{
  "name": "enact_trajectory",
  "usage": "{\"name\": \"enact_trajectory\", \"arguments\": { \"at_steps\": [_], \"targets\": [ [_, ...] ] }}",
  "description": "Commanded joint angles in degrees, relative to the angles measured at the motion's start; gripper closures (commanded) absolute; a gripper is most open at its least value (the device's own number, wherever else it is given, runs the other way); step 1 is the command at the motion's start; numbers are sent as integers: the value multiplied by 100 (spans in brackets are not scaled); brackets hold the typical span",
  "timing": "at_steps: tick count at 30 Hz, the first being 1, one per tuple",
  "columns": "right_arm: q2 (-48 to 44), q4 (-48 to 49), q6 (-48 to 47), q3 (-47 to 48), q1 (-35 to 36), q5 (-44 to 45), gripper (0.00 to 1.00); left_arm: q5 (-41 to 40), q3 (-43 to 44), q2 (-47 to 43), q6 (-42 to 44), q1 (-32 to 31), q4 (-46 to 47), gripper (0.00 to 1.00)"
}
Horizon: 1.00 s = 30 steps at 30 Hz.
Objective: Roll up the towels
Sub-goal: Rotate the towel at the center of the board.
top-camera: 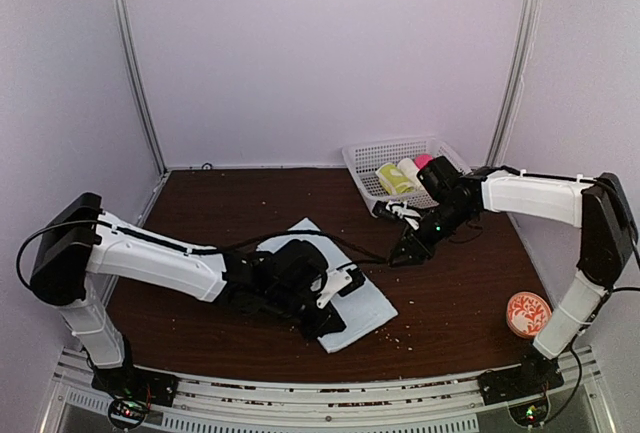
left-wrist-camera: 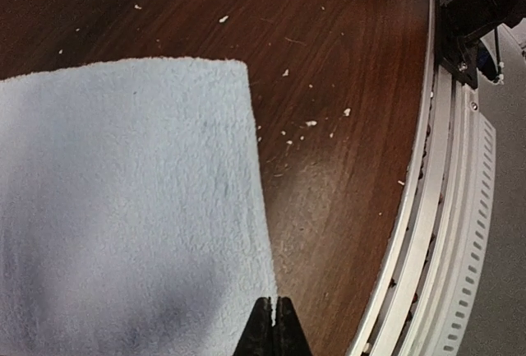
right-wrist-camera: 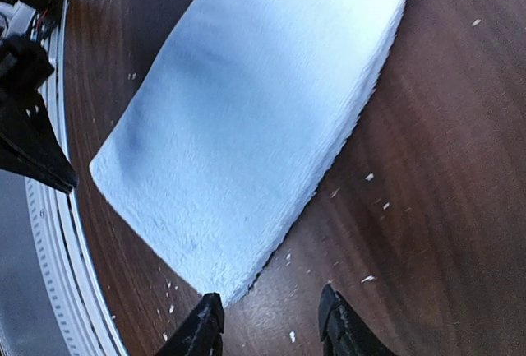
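Note:
The pale blue towel (top-camera: 345,288) lies flat on the brown table, folded into layers (right-wrist-camera: 263,109). My left gripper (top-camera: 322,321) is low over its near corner. In the left wrist view its jaws (left-wrist-camera: 274,316) are shut, and a thin sliver of the towel's right edge (left-wrist-camera: 123,208) shows between the tips. My right gripper (top-camera: 408,251) hovers at the towel's right corner. It (right-wrist-camera: 271,323) is open, the corner ends just beside its left finger (right-wrist-camera: 205,323), and only bare table lies between the tips. The yellow-green patterned towel (top-camera: 393,179) sits rolled in the basket.
A white basket (top-camera: 362,160) at the back right also holds a cream roll (top-camera: 409,169) and a pink roll (top-camera: 424,161). An orange patterned disc (top-camera: 528,313) lies near the right arm's base. A metal rail (left-wrist-camera: 444,233) borders the near table edge. Crumbs dot the wood.

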Motion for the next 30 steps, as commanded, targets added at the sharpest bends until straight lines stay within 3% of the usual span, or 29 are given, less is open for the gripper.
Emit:
{"name": "enact_trajectory", "arguments": {
  "at_steps": [1,12,20,22,24,26,30],
  "targets": [
    [-85,-518,-651,-663,215,-89,60,107,76,491,50,-261,383,100],
    [711,-34,-336,-964,940,149,67,142,-484,832,-136,-415,589,100],
    [1063,-201,-247,-1113,1708,176,73,66,-1209,-336,-141,-417,412,100],
    [1049,-364,-341,-1017,1935,-180,71,79,-1390,-952,-23,-418,372,91],
    [1043,-723,-711,-830,2052,-756,69,-579,-1636,-1475,-11,-348,213,78],
    [1006,-1012,-920,-679,2049,-1046,68,-782,-1825,-1843,-39,58,245,70],
    [784,-1346,-1121,-497,1733,-781,65,-665,-1614,-1974,-236,1081,429,69]
  ]
}}
